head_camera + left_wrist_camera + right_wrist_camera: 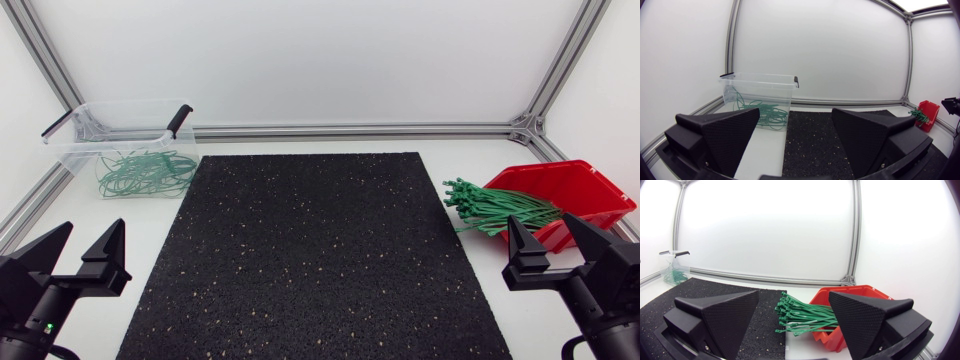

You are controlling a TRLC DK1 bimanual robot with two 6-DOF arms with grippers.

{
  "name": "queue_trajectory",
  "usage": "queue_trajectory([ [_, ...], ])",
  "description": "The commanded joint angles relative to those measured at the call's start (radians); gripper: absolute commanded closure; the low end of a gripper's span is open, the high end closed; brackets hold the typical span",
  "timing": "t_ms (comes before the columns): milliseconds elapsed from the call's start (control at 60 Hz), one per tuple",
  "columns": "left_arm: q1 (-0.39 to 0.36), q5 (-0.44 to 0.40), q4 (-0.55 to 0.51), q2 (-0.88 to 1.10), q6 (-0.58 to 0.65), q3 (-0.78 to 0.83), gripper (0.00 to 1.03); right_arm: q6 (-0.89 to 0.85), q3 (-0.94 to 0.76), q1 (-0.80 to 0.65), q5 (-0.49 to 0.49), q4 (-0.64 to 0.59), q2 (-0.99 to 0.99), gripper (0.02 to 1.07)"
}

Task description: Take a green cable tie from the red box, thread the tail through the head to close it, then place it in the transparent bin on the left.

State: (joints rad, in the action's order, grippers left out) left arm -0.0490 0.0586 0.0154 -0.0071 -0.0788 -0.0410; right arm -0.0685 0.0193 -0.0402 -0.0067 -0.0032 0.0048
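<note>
A red box (580, 189) stands at the table's right side, and a bundle of green cable ties (492, 208) sticks out of it toward the mat. In the right wrist view the ties (802, 317) lie just ahead of my open right gripper (792, 317), with the red box (852, 296) beside them. My right gripper (553, 238) sits near the front right corner, empty. The transparent bin (125, 145) at the back left holds closed green ties (145, 172). My left gripper (83, 250) rests open at the front left, and the bin (760, 97) stands ahead of it.
A black speckled mat (310, 250) covers the table's middle. Aluminium frame rails (360, 130) run along the back and the side edges. The bin has black clip handles (180, 120).
</note>
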Motion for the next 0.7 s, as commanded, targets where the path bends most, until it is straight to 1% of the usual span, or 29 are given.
queue_trajectory([
  [0,-0.003,0.007,-0.006,-0.007,-0.015,0.041,0.03,-0.013,-0.019,0.008,-0.003,-0.003,-0.011,0.05],
  [600,-0.003,0.006,-0.006,-0.007,-0.016,0.041,0.03,-0.011,-0.021,0.008,-0.003,0.016,-0.012,0.05],
  [683,-0.005,0.007,-0.008,-0.007,-0.015,0.041,0.03,-0.011,-0.001,0.008,-0.003,0.011,-0.012,0.05],
])
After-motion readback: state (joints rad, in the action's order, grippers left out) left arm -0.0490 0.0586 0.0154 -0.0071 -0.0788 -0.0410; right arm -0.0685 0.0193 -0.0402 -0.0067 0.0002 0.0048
